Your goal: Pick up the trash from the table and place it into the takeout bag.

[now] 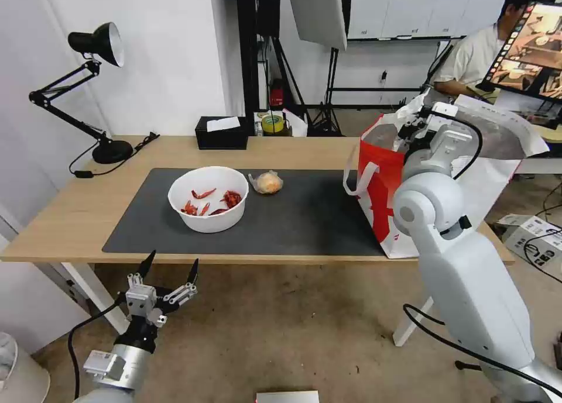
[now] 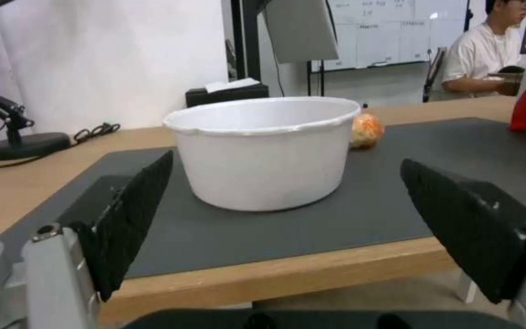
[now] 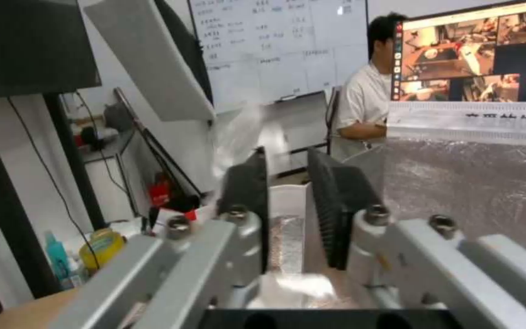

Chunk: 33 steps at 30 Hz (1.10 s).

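Left gripper (image 1: 170,267), black-tipped and two-fingered: fingers spread wide, nothing between them. It hangs above and just in front of the near edge of the long light-wood table (image 1: 70,216), pointing up and forward. In the left wrist view the left gripper (image 2: 293,214) frames the white round bowl with red scraps (image 2: 263,151) between its pads, but well short of it; no contact.

Right gripper (image 1: 418,131): raised at the mouth of the large white-and-red takeout bag with silver foil lining (image 1: 380,198), arm bent high, elbow toward the camera. In the right wrist view its ribbed pads (image 3: 248,192) stand nearly together; they are parting, with nothing pinched between them. Judged: it has just let go and is still opening.

Trash left on the dark grey mat (image 1: 304,216): the bowl (image 1: 208,198) left of centre, the small clear bag of yellow-orange food (image 1: 266,182) just beside it toward the takeout bag.

Step in hand, as I read it: the right gripper letting go at the bag, the left staying still. The next move calls for a forward reach to the bowl with the left gripper. The bowl is wide, so the fingers likely need to take the wall, not span it. Scraps lie loose inside; keep it level.
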Motion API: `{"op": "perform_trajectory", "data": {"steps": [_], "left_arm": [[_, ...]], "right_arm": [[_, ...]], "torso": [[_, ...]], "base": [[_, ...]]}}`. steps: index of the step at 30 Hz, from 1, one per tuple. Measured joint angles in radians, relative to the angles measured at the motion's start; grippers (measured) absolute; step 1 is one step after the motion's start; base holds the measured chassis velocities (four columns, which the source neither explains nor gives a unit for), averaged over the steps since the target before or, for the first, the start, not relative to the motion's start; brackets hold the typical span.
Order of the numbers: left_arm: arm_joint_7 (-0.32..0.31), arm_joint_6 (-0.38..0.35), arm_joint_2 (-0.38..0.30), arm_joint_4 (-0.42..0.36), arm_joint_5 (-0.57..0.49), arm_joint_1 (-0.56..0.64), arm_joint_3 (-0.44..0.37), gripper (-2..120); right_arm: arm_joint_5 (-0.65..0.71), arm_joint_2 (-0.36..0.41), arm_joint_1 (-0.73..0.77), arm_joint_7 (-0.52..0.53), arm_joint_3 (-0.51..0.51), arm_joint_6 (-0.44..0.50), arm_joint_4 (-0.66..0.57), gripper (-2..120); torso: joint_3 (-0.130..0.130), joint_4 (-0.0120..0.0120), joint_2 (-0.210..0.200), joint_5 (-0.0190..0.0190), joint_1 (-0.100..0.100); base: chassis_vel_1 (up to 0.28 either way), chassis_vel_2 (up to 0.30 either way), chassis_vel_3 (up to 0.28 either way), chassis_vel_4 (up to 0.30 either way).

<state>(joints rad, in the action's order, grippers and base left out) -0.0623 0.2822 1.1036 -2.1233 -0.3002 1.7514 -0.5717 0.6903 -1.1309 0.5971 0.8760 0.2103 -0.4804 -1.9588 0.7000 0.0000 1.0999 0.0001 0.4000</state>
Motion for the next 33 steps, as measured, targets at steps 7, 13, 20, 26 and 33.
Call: {"op": "perform_trajectory", "data": {"steps": [7, 13, 20, 26, 33], "left_arm": [[0.0, 0.0, -0.001, 0.001, 0.0, 0.0, 0.0, 100], [0.002, 0.0, -0.002, 0.008, 0.0, -0.007, 0.008, 100], [0.002, -0.002, -0.006, 0.008, -0.002, -0.01, 0.008, 100], [0.002, -0.002, -0.005, 0.006, -0.005, -0.011, 0.006, 100], [0.002, -0.002, -0.006, 0.006, -0.008, -0.012, 0.003, 100]], "right_arm": [[-0.006, 0.01, 0.009, -0.016, 0.01, 0.015, -0.006, 44], [-0.01, 0.017, 0.021, -0.044, 0.013, 0.022, -0.013, 67], [-0.011, 0.017, 0.017, -0.061, 0.009, 0.023, -0.012, 92], [-0.016, 0.007, 0.025, -0.073, 0.0, 0.023, -0.01, 100], [-0.017, 0.011, 0.045, -0.162, -0.003, 0.035, -0.027, 100]], "torso": [[0.0, 0.0, 0.0, -0.0001, 0.0], [0.0, 0.0, 0.0, -0.0001, 0.0], [0.0, 0.0, 0.0, -0.0001, 0.0], [0.0, 0.0, 0.0, -0.0001, 0.0], [0.0, 0.0, 0.0, -0.0001, 0.0]], "base": [[0.0, 0.0, 0.0, 0.0], [0.0, 0.0, 0.0, 0.0], [0.0, 0.0, 0.0, 0.0], [0.0, 0.0, 0.0, 0.0], [0.0, 0.0, 0.0, 0.0]]}}
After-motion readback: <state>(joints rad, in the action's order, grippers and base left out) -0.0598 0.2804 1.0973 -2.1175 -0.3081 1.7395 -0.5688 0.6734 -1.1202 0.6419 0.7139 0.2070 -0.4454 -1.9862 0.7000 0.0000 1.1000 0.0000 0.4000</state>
